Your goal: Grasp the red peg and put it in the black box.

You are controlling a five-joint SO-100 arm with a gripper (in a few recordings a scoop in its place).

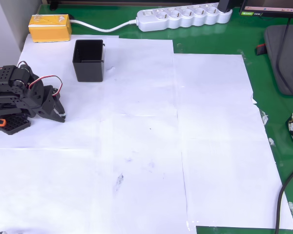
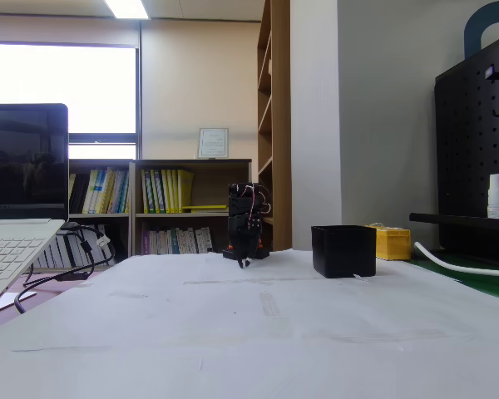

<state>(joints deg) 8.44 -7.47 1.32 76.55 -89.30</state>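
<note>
The black box (image 1: 88, 70) stands upright on the white paper at the upper left of the overhead view, and its inside looks dark. In the fixed view the black box (image 2: 343, 250) sits right of the arm. The red peg is out of view. My gripper (image 1: 62, 116) is folded back at the table's left edge, below and left of the box and well apart from it. Its fingers look pressed together with nothing seen between them. In the fixed view the gripper (image 2: 244, 263) points down at the paper.
A yellow box (image 1: 50, 28) lies behind the black box, with a white power strip (image 1: 183, 17) along the far edge. White paper sheets (image 1: 136, 146) cover the green table. A laptop (image 2: 17, 241) stands at the left of the fixed view, a black pegboard (image 2: 474, 158) at the right.
</note>
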